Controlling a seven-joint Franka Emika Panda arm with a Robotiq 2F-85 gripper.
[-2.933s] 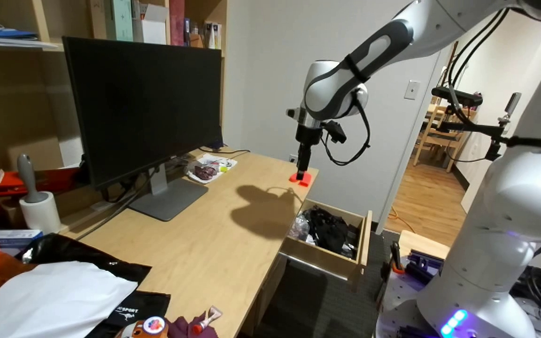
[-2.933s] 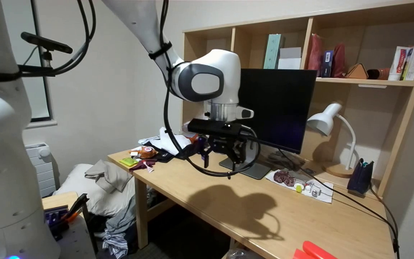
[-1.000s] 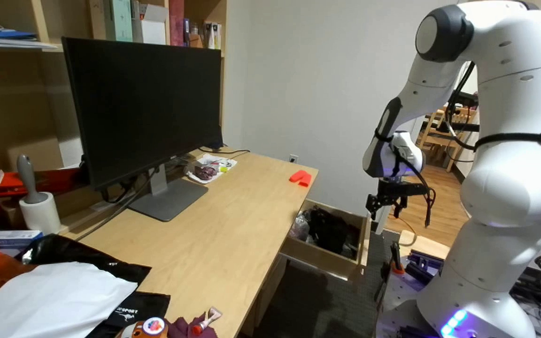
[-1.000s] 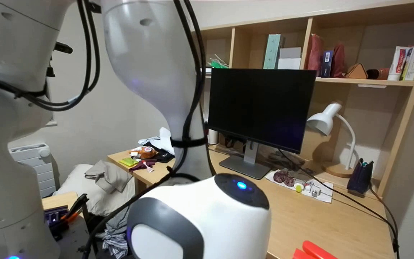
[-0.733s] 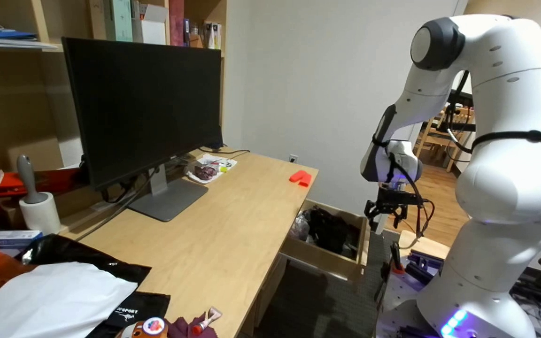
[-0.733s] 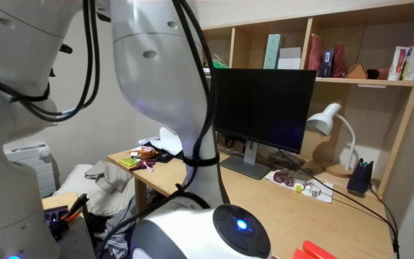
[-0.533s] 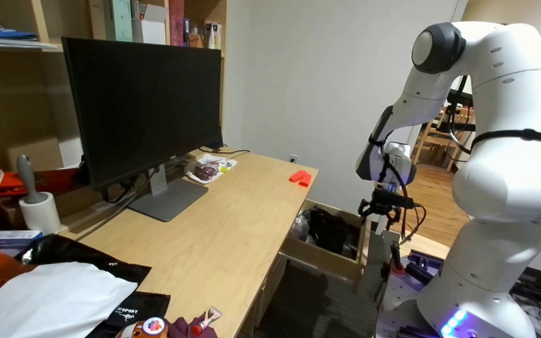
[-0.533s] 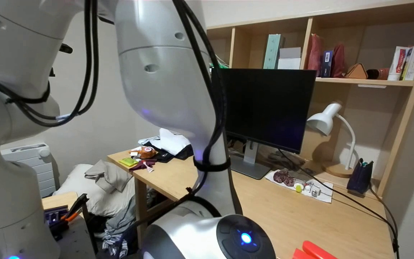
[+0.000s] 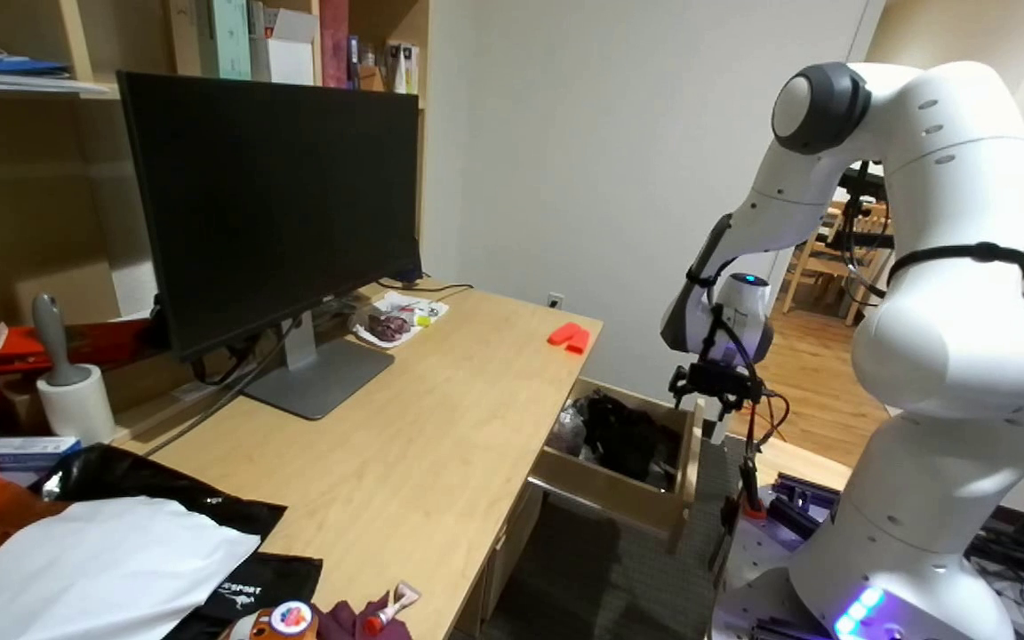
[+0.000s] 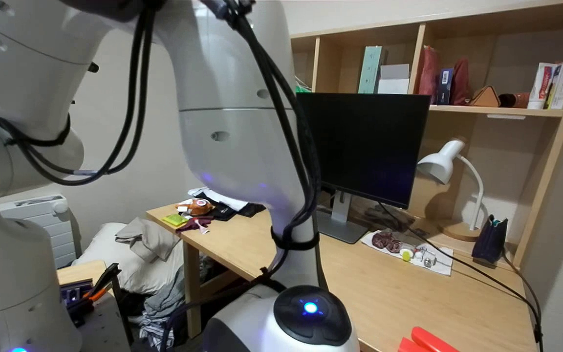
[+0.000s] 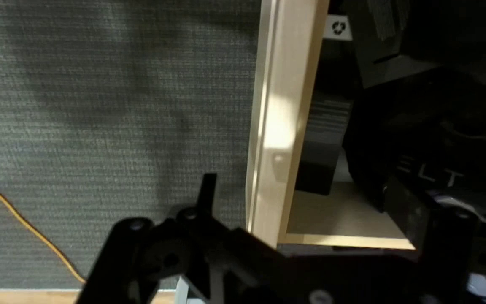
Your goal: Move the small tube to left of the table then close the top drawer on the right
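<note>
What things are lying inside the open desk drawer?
In the wrist view, the open desk drawer holds a black item with pale lettering and a white label with a recycling symbol. An exterior view shows crumpled clear plastic there. Whatever lies beneath them is covered.

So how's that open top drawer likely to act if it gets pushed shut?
The top drawer should be stiff, judging by its straight wooden front panel. It may feel rather heavy, with black items crowding it.
</note>
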